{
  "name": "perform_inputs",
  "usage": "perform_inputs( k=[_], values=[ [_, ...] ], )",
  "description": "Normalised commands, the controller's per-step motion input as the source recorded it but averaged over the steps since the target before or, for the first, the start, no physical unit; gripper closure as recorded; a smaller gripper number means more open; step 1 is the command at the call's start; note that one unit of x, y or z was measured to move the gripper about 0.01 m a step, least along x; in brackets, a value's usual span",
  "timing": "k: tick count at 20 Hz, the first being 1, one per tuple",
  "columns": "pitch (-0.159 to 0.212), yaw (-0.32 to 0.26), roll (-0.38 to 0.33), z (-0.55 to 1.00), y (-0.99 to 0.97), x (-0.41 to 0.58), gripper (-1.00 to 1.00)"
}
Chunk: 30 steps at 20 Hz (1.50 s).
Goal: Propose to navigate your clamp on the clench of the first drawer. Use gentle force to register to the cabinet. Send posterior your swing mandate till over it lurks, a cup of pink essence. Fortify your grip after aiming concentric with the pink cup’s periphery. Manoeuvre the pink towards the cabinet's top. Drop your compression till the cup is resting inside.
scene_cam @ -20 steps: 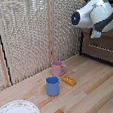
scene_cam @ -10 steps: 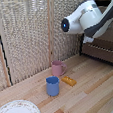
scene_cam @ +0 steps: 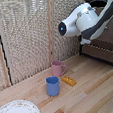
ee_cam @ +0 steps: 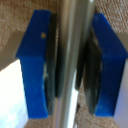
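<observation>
Gripping the silver drawer handle [ee_cam: 71, 64], the pincer [ee_cam: 70, 65] sits clamped narrow (drawer step); next, I judge, letting go of it; pink cup [scene_cam: 58, 68] waits.

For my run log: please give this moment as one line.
clamp: fingers either side of silver bar handle | pink cup: on table, untouched | blue mug: beside it

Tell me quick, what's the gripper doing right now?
The clamp: closed around the silver bar handle of the cabinet; blue fingers on either side.
</observation>
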Motion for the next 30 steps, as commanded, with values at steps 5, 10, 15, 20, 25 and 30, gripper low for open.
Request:
perform_inputs(
  k=[5,10,15,20,25,30],
  values=[
    [-0.043,-0.010,0.038,0.43,0.34,-0.031,-1.00],
    [-0.068,-0.071,0.196,0.49,0.37,0.016,-1.00],
    [0.001,-0.179,0.281,0.17,0.32,0.192,-1.00],
    [0.059,-0.226,0.363,0.00,0.15,0.184,-1.00],
    [0.065,-0.220,0.375,0.00,0.16,0.195,-1.00],
    [0.004,-0.215,0.344,0.00,0.15,0.197,-1.00]
  ],
)
